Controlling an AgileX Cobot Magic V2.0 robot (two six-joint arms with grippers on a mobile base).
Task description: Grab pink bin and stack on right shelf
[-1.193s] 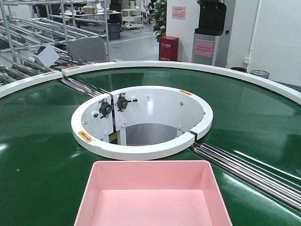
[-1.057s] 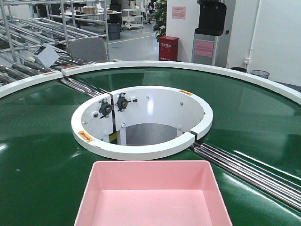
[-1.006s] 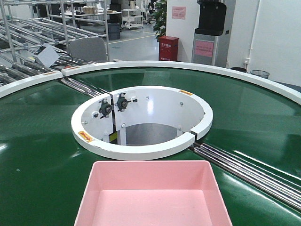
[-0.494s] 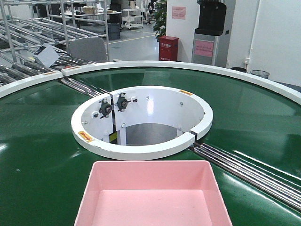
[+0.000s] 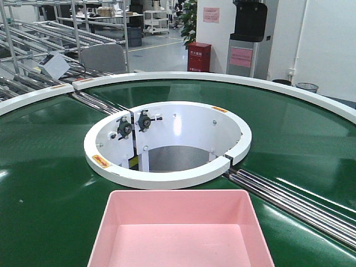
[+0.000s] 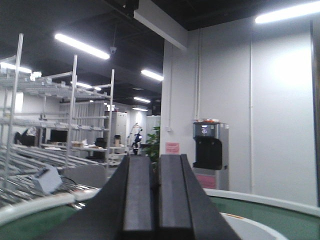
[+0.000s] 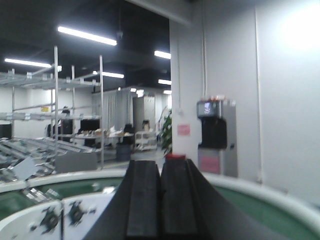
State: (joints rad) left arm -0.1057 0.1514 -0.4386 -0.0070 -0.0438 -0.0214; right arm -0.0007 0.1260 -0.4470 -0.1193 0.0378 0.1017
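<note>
Left tool: two dark fingers pressed together, no gap visible, nothing between them, pointing ahead and tilted upward. Beyond: green belt with white rim. Metal racks at left. Black dispenser against the white wall.

On my front camera the pink bin fills the bottom centre of the view. It is a wide, shallow rectangular tray of pale pink plastic, with smooth walls sloping inward toward the floor and a rounded rim along the top. It sits upright and level, mouth up, squared to my view, its far wall running straight across. I see the far wall, both side walls and much of the plain pink floor; the near end is cut off by the bottom edge. It rests on the green surface, its far rim just beside the white ring; whether they touch I cannot tell.
</note>
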